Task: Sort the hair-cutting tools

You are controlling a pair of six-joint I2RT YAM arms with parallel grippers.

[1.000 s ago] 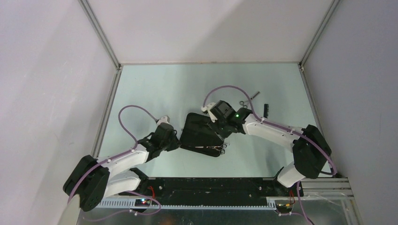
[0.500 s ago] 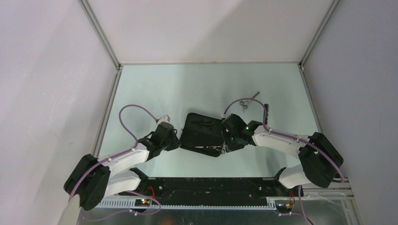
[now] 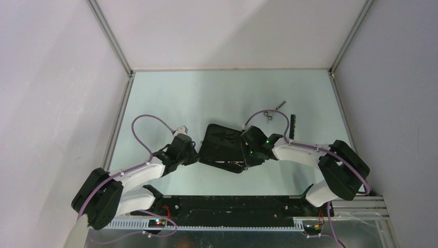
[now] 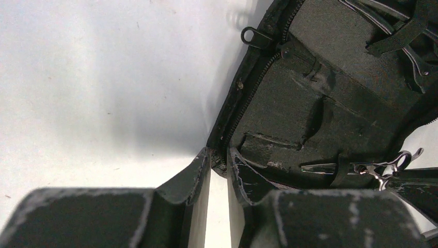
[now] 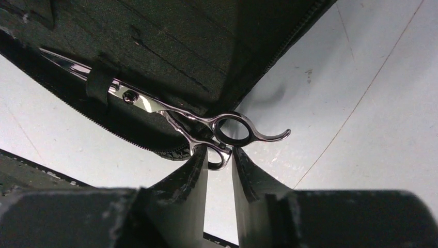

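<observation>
The black zip case (image 3: 222, 144) lies open mid-table. My left gripper (image 3: 195, 155) is shut on its left zip rim, as the left wrist view shows (image 4: 218, 155). One pair of silver scissors (image 5: 227, 126) sits under a strap in the case (image 5: 170, 46), ring handles sticking out over the near right corner. My right gripper (image 5: 219, 155) is closing on the lower ring; in the top view it is at that corner (image 3: 247, 161). The second scissors (image 3: 272, 110) and the black comb (image 3: 292, 122) lie on the table beyond. Thin black clips (image 4: 403, 36) are strapped inside the case (image 4: 310, 93).
Metal frame rails run along the table's left (image 3: 116, 124) and right (image 3: 342, 113) edges. A black base plate (image 3: 232, 204) spans the near edge between the arm bases. The strapped scissors also show in the left wrist view (image 4: 361, 168).
My right gripper has moved from the case's far side to its near right corner and is closing round the scissors' ring handle. The left gripper has stayed on the case's rim.
</observation>
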